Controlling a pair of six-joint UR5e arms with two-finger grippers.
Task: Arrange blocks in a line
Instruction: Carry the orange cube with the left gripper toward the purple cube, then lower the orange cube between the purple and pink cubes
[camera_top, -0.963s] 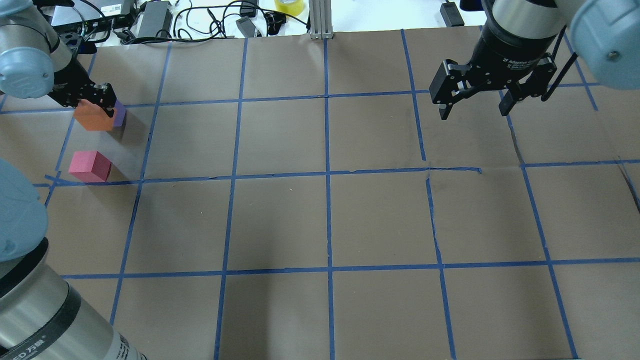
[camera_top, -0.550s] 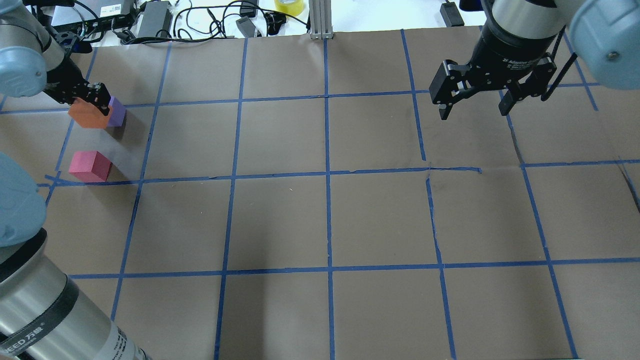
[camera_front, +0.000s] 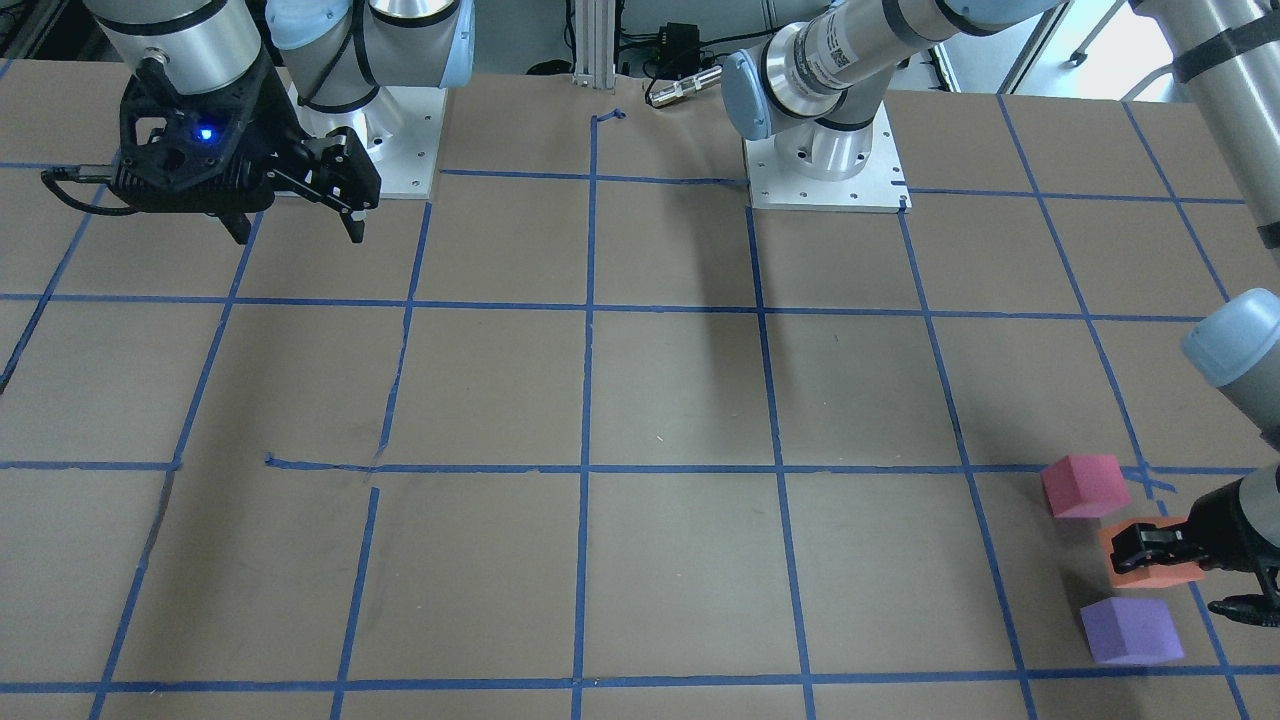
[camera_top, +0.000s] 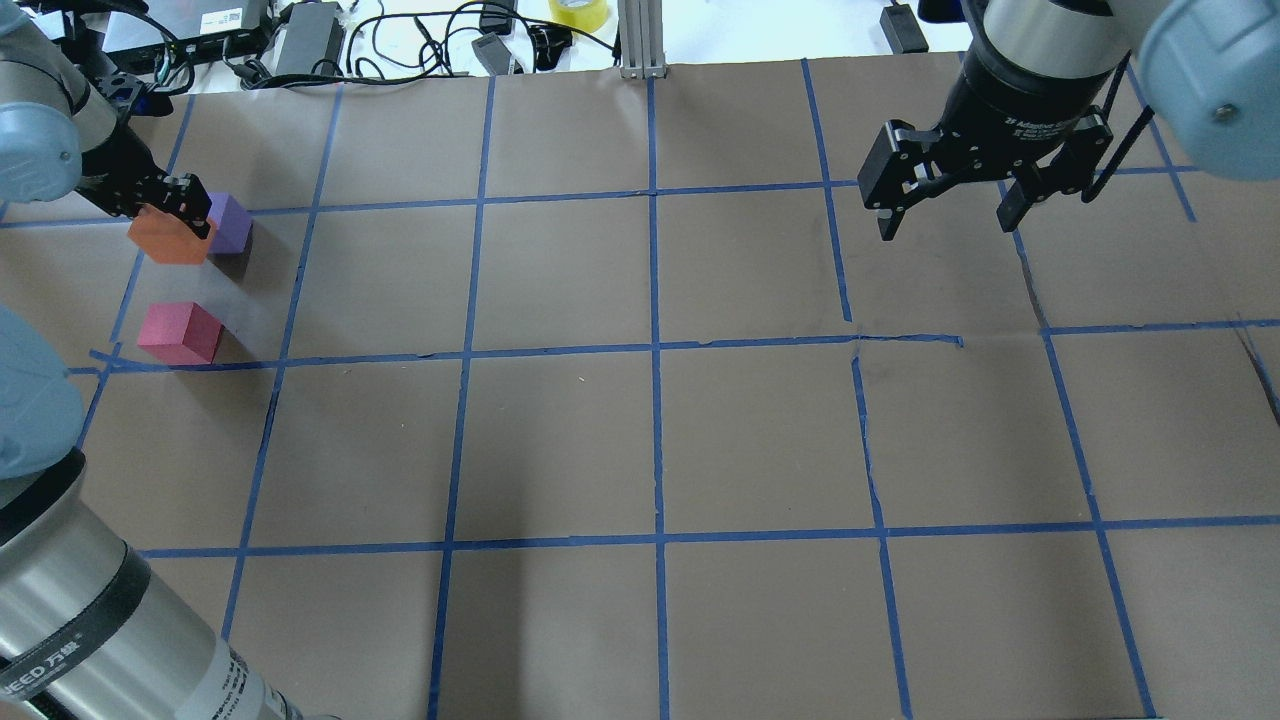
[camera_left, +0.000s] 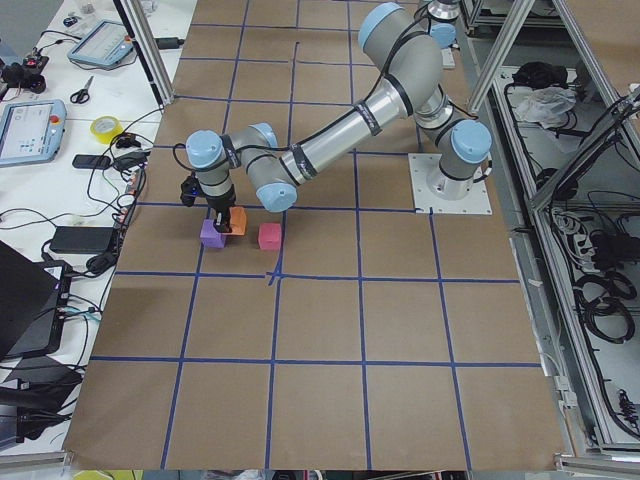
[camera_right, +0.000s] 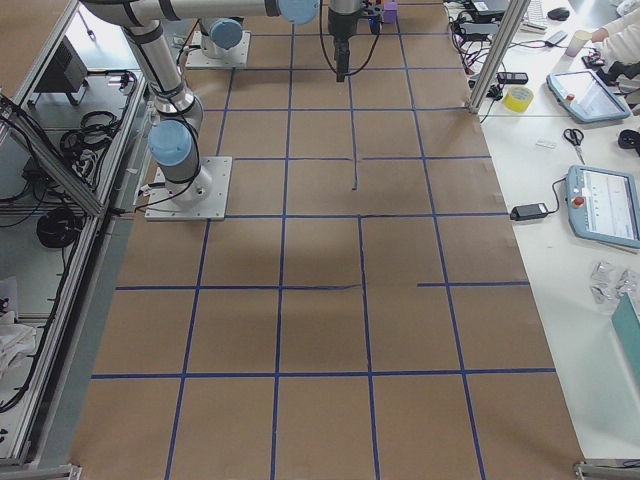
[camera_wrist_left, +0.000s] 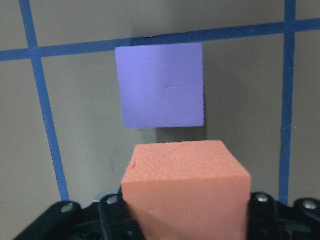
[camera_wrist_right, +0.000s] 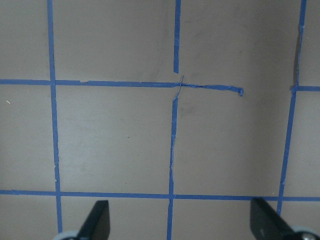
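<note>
Exterior front-facing view: on the brown table (camera_front: 680, 400), gridded with blue tape (camera_front: 587, 400), two blocks sit at the lower right and a third is held above the table, in a rough row running away from the robot. The pinkish-red block (camera_front: 1085, 485) is nearest the robot, the orange block (camera_front: 1150, 574) is in the middle and set slightly rightward, and the purple block (camera_front: 1130, 630) is farthest. Being cubes, they have no long axis; their sides run roughly along the tape. The left jaws, on the left arm (camera_front: 1235, 350), are clenched on the orange block. The right jaws, on the right arm (camera_front: 185, 45), hang released at the upper left, well apart from the blocks. Overhead exterior view: the row lies at the far left, the orange block just beside the purple one. White print (camera_top: 1040, 125) on the right arm's wrist starts "2F Adaptive", and lettering (camera_top: 45, 687) low on the left arm shows "EED" and Chinese characters. Exterior left view: the near arm reaches down to the orange block between its neighbours. Exterior right view: the blocks are too far off to read. Left wrist-mounted view: the orange block sits in the jaws, with the purple block beyond it across a gap, its sides square to the tape. Right wrist-mounted view: two fingertips (camera_wrist_right: 97, 222) stand wide apart over the taped table.
</note>
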